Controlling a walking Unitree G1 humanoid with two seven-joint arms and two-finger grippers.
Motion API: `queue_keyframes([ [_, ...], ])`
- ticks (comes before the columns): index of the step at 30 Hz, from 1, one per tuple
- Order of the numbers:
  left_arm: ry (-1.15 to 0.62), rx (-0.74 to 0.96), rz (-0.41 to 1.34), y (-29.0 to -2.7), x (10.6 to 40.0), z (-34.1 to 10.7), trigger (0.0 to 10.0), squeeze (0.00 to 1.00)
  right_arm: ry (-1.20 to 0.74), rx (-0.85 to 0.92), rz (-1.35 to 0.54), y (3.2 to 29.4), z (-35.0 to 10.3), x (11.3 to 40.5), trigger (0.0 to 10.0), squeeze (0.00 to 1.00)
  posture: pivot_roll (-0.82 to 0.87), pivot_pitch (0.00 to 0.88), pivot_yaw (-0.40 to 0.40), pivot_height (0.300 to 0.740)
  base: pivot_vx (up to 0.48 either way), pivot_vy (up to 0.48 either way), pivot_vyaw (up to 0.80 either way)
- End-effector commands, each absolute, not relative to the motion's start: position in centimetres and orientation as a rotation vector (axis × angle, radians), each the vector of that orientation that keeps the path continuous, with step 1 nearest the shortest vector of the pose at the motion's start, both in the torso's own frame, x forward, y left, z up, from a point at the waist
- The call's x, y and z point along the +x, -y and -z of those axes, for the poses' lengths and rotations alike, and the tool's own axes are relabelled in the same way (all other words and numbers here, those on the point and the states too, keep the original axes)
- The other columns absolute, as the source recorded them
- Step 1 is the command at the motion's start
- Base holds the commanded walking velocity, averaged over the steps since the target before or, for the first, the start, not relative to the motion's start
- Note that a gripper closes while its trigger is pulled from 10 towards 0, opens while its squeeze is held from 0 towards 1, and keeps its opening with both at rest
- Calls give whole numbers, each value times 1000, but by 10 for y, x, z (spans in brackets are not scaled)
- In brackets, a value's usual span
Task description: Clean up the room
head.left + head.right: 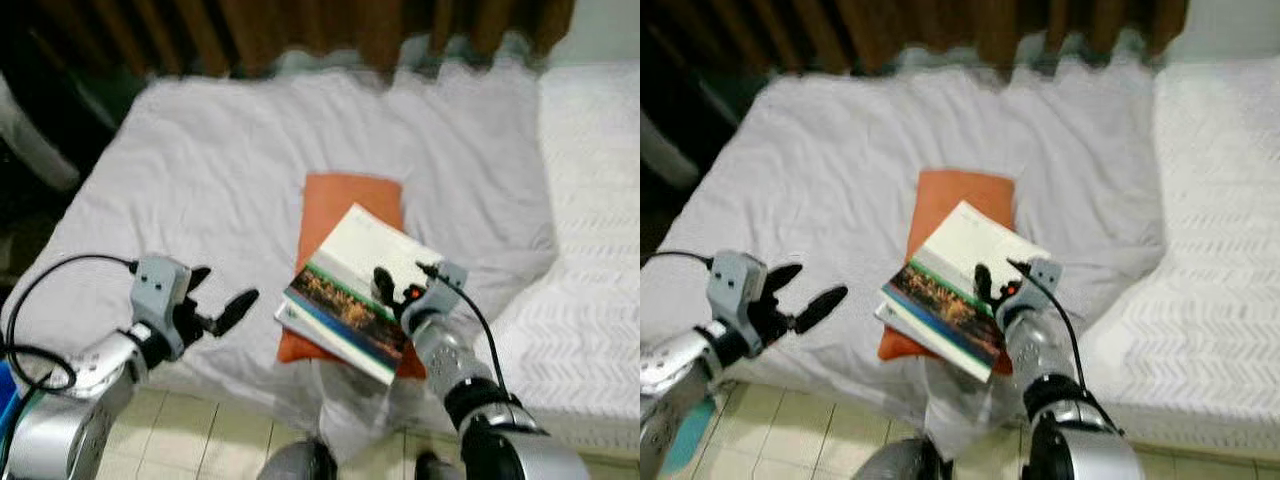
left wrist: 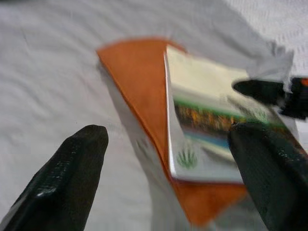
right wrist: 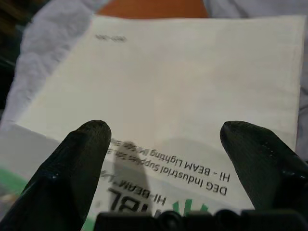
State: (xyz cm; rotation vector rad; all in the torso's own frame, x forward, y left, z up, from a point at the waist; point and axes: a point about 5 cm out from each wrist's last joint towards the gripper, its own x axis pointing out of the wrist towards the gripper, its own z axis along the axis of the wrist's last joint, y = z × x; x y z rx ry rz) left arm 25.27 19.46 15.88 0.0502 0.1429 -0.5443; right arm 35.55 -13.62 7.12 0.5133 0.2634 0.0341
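We see two catalogues (image 1: 352, 292) on one orange cushion (image 1: 345, 205) on the bed (image 1: 200, 180); right gripper (image 3: 163, 144) spread wide above the catalogues, gripping nothing; left gripper (image 1: 222, 300) open, empty.

A bedroom in a home is shown: a bed (image 1: 230, 170) covered by a rumpled white sheet (image 1: 180, 200) is seen ahead of the left pincer (image 1: 222, 297), with brown curtains (image 1: 300, 30) hung behind it. A white textured bedspread (image 1: 590, 250) is laid over a second bed surface beyond the right pincer (image 1: 396, 287). An orange pillow (image 1: 340, 205) and two printed catalogues (image 1: 350, 290) are left on the sheet. A pale tiled floor (image 1: 200, 430) is visible at the bed's foot.
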Motion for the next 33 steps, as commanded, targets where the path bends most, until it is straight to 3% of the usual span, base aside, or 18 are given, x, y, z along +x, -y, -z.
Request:
queue_keyframes([
  [1,-161,50,527,-199,245,-162,10000,0,-276,498,-7,134,-69,356,10000,0,307,433,195,740,0,0,0],
  [5,-168,38,515,-197,241,-160,10000,0,-260,446,3,137,-71,356,10000,0,304,444,185,740,0,0,0],
  [10,-191,-1,507,-186,230,-155,10000,0,-78,329,-5,143,-94,363,10000,0,277,455,153,740,0,0,0],
  [18,-223,-41,518,-174,222,-146,10000,0,57,268,-74,140,-114,366,10000,0,246,438,124,740,0,0,0],
  [24,-226,-49,515,-171,224,-144,10000,0,62,347,-16,154,-107,360,10000,0,224,425,116,740,0,0,0],
  [29,-222,-49,510,-171,229,-143,10000,0,-58,577,119,176,-81,352,10000,0,212,411,110,740,0,0,0],
  [33,-208,-15,499,-169,234,-140,10000,0,-65,567,144,191,-75,345,10000,0,178,352,85,740,0,0,0],
])
